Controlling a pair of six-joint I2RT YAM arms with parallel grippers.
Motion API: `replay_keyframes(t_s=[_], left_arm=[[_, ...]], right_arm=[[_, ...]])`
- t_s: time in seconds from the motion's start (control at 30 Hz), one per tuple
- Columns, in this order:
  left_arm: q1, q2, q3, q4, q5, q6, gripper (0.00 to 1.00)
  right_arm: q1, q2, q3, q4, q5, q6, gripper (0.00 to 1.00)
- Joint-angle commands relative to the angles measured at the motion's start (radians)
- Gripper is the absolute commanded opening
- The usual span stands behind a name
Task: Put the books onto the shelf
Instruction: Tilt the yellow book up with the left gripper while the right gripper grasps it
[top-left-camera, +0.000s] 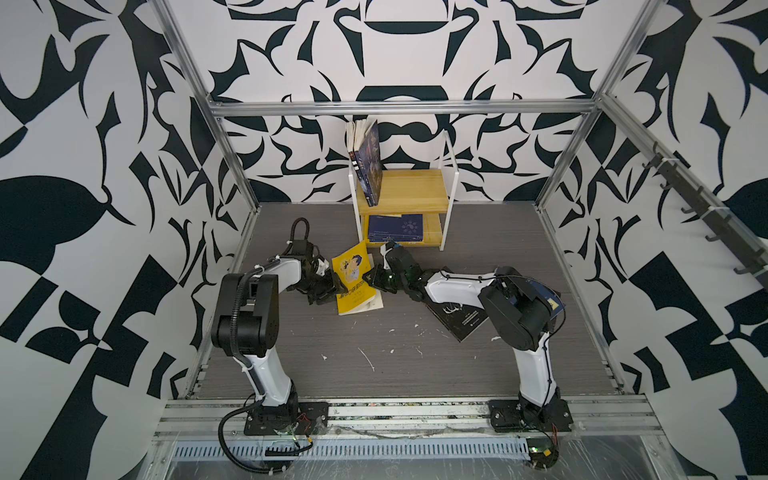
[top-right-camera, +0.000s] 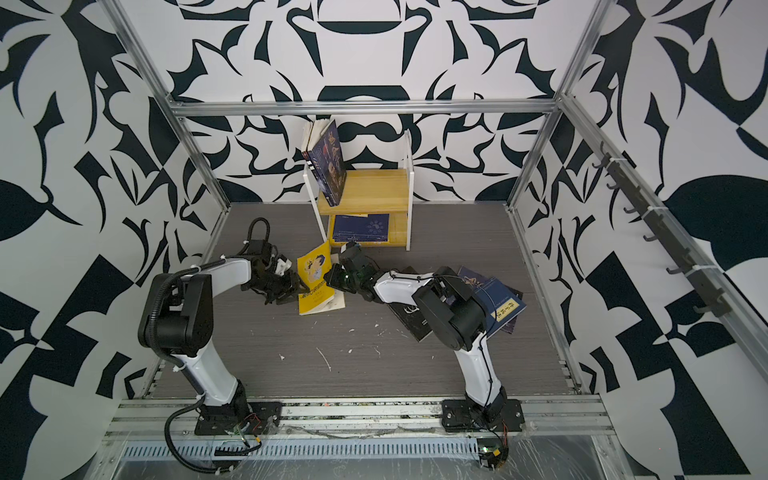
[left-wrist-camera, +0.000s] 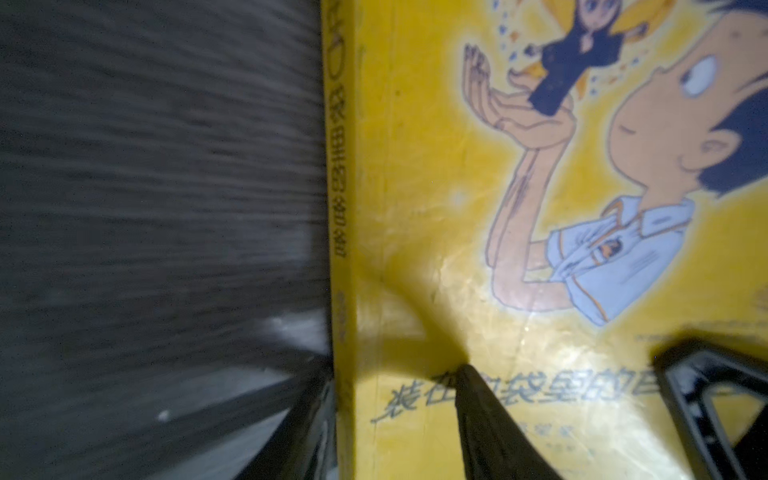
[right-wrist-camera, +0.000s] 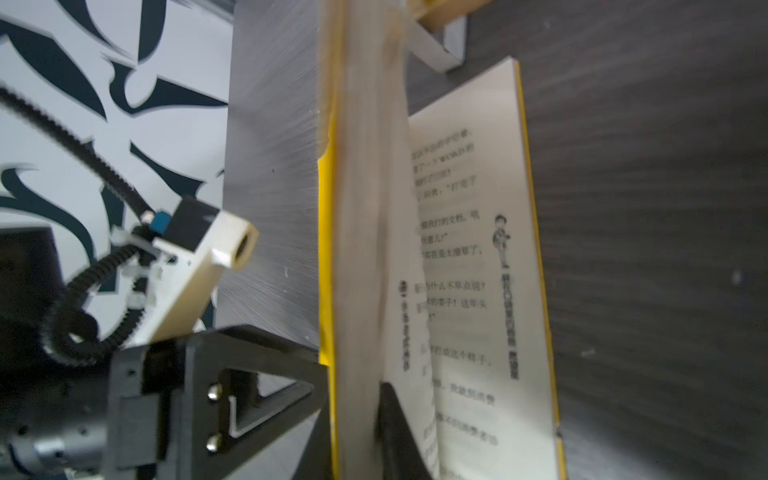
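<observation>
A yellow book (top-left-camera: 353, 270) with a cartoon boy on its cover is propped up off the grey table in front of the shelf (top-left-camera: 415, 187). My left gripper (top-left-camera: 341, 287) is half open at its spine edge; in the left wrist view one finger (left-wrist-camera: 478, 415) lies on the cover of the yellow book (left-wrist-camera: 436, 208). My right gripper (top-left-camera: 368, 277) is shut on the opposite edge. In the right wrist view, the right gripper (right-wrist-camera: 357, 382) clamps the front cover and page block, while loose pages (right-wrist-camera: 469, 249) and the back cover hang open.
Dark books (top-left-camera: 368, 162) lean upright at the left of the shelf's top board. Navy books (top-left-camera: 395, 228) lie flat on the lower board. A black book (top-left-camera: 457, 320) and a navy book with a yellow label (top-right-camera: 505, 309) lie under my right arm.
</observation>
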Motion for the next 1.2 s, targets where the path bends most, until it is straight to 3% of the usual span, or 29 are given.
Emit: replay_keyframes(t_s=[0.0, 0.13, 0.37, 0.57, 0.83, 0.9, 1.03, 1.1, 1.17], left_arm=[[-0.013, -0.041, -0.034, -0.039, -0.025, 0.007, 0.65], [0.004, -0.147, -0.047, -0.038, -0.081, 0.041, 0.82], [0.128, -0.358, -0.068, -0.001, -0.058, 0.06, 0.98], [0.144, -0.503, -0.15, 0.167, 0.155, 0.036, 0.99], [0.16, -0.591, -0.2, 0.279, 0.295, -0.043, 1.0], [0.163, -0.583, -0.193, 0.298, 0.33, -0.071, 0.96], [0.164, -0.572, -0.176, 0.362, 0.439, -0.125, 0.76], [0.166, -0.578, -0.171, 0.364, 0.469, -0.154, 0.7], [0.168, -0.591, -0.168, 0.35, 0.49, -0.164, 0.53]], right_arm=[[0.013, -0.088, -0.017, 0.061, -0.047, -0.053, 0.04], [0.004, -0.155, -0.076, 0.083, -0.101, -0.126, 0.02], [-0.021, -0.327, -0.264, 0.287, -0.236, -0.152, 0.01], [-0.024, -0.434, -0.303, 0.322, -0.321, -0.161, 0.01], [-0.024, -0.469, -0.329, 0.451, -0.358, -0.097, 0.0], [-0.022, -0.453, -0.322, 0.467, -0.365, -0.069, 0.0], [-0.017, -0.411, -0.318, 0.509, -0.373, -0.049, 0.02], [-0.019, -0.402, -0.31, 0.476, -0.361, -0.063, 0.05], [-0.019, -0.41, -0.312, 0.431, -0.342, -0.1, 0.13]])
